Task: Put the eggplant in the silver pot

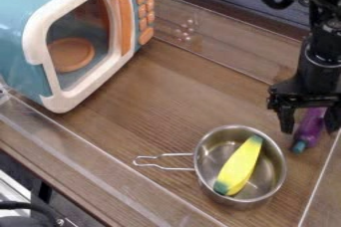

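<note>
Purple eggplant: lies on the desk directly under the end effector, between its fingers, green cap toward the near edge. Only part of it shows past the dark fingers. Whether a finger touches it cannot be told.

End effector: black, pointing straight down, released, fingers spread wide either side of the eggplant; nothing gripped.

Silver pot: round, shallow, shiny; stands on the desk near the end effector, to its lower left in the camera view, apart from the eggplant. Thin wire handle sticks out further left, away from the end effector.

Yellow-green toy: oblong, lies slanted inside the pot, one end resting up on the rim.

Toy microwave: teal and white, orange buttons, door shut; stands well away from the end effector, at the far left of the desk.

Desk: dark wood grain, with a clear raised edge along the near side.
</note>
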### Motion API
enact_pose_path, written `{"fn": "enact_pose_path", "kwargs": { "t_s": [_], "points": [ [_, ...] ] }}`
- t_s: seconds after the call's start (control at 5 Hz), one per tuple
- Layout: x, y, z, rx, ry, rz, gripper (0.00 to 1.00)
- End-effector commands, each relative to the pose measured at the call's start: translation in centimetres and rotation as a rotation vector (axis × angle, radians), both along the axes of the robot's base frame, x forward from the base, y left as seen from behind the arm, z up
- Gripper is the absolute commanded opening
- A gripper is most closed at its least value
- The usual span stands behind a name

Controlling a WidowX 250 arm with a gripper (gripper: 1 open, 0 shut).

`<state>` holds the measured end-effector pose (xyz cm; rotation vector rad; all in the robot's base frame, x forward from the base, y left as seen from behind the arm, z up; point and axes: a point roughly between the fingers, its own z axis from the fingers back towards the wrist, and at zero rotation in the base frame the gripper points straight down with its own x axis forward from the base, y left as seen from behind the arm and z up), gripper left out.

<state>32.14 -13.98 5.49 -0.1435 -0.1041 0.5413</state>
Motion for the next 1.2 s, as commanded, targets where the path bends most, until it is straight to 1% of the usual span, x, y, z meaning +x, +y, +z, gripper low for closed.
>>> {"fn": "enact_pose_path", "kwargs": {
  "t_s": [0.0, 0.2, 0.4, 0.6, 0.8, 1.0],
  "points": [
    [-0.1, 0.6, 2.2, -0.022, -0.088, 0.025, 1.0],
    [0.3, 0.3, 1.0, -0.02, -0.102, 0.015, 1.0],
    [0.6, -0.1, -0.3, -0.01, -0.113, 0.013, 1.0],
    [0.5, -0.1, -0.5, -0.001, -0.127, 0.028, 1.0],
    [0.5, -0.1, -0.7, 0.014, -0.141, 0.046, 1.0],
    [0.9, -0.2, -1.3, 0.027, -0.153, 0.041, 1.0]
  ]
}}
